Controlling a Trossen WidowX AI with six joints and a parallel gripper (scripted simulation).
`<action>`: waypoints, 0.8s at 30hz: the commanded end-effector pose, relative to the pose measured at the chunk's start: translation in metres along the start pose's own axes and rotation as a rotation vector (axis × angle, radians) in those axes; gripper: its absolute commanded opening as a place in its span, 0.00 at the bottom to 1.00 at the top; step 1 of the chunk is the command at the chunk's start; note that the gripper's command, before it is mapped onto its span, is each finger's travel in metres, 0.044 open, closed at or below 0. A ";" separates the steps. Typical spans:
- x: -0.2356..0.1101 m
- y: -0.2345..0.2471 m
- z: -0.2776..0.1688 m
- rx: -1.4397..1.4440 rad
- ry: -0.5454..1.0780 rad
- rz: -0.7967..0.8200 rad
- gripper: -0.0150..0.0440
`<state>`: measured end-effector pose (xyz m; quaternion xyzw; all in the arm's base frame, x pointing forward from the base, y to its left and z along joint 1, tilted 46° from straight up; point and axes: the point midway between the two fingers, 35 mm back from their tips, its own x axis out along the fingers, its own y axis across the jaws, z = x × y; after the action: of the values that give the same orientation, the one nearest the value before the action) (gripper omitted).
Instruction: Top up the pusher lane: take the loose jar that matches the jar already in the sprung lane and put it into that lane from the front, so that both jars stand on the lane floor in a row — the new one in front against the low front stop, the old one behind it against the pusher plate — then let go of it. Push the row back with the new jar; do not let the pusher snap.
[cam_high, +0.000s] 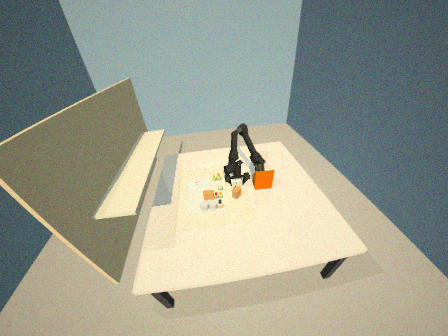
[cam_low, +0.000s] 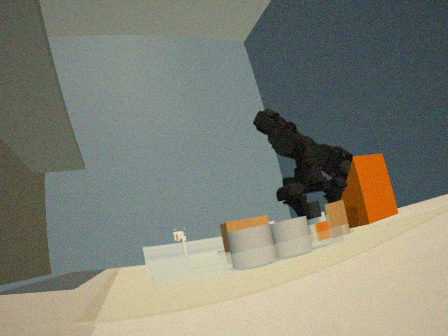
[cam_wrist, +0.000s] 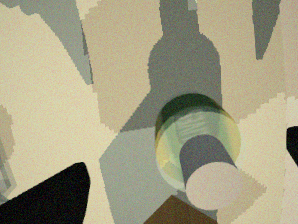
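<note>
A loose jar (cam_wrist: 194, 143) with a green label and a pale lid stands upright on the table. In the wrist view it is right below the camera. My gripper (cam_wrist: 188, 156) (cam_high: 236, 180) (cam_low: 306, 204) is open, with one black finger on each side of the jar and clear of it. It hangs low over the jar. The pale tray-like lane (cam_high: 194, 190) (cam_low: 167, 258) lies to the left of the gripper in the top view. Small jars (cam_high: 217, 176) stand near it. I cannot tell which one is in the lane.
A small brown box (cam_high: 237, 193) (cam_low: 336, 214) stands right beside the jar. A tall orange box (cam_high: 263, 179) (cam_low: 370, 189) stands by the arm's base. Two grey cylinders (cam_low: 250, 246) (cam_low: 292, 236) and an orange-topped box (cam_low: 244, 224) stand near the lane.
</note>
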<state>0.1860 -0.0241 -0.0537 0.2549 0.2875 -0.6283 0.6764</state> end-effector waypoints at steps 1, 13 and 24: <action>0.009 -0.005 0.001 -0.014 -0.010 -0.013 1.00; 0.010 -0.005 0.001 -0.014 -0.010 -0.013 0.56; 0.002 -0.003 0.000 -0.014 -0.006 -0.012 0.26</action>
<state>0.1819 -0.0310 -0.0587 0.2462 0.2903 -0.6320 0.6751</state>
